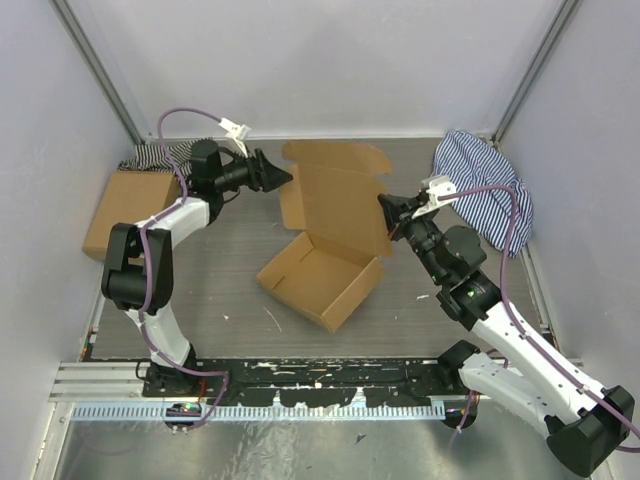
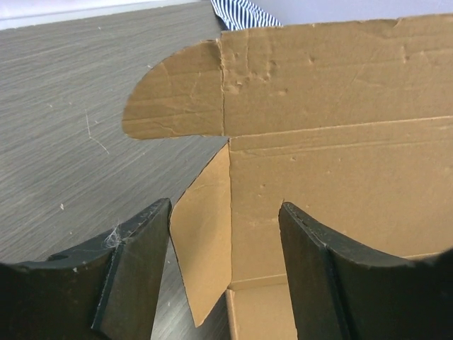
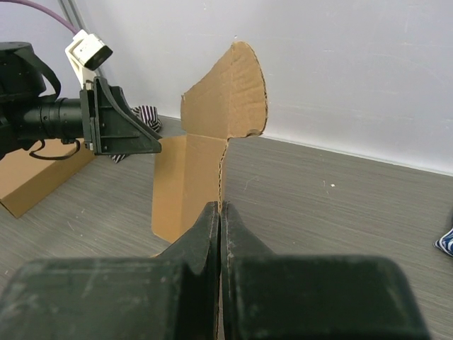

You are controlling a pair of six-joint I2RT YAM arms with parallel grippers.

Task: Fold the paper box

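Paper box [image 1: 320, 280] sits mid-table [image 1: 230, 260], part-folded: the open tray is turned at an angle to the arms and the lid [image 1: 335, 195] stands up along its far side. Left arm [image 1: 150, 250] rises from its base, bends at the elbow near the left wall, and its forearm angles toward the back. The wrist is turned so the left gripper [image 1: 280, 176] points right, level with the table, right at the lid's left edge. Its jaws are spread and released, gripping nothing. In the left wrist view both fingers [image 2: 134, 262] frame the lid's inner face, with the side flap [image 2: 205, 248] seen in the gap between them and the rounded flap [image 2: 177, 99] above. Can't tell whether either finger touches card. Right arm [image 1: 500, 320] stretches from the right base diagonally up and left, with the right gripper [image 1: 388, 212] at the lid's right edge. Its jaws are clenched together on the thin card edge, grasping the lid; the right wrist view shows the card running up from between the closed fingers. A flat box [image 1: 125, 205] lies by the left wall, well apart from the paper box, with a striped cloth [image 1: 160, 155] behind it. Another striped cloth [image 1: 490, 190] lies at the back right.
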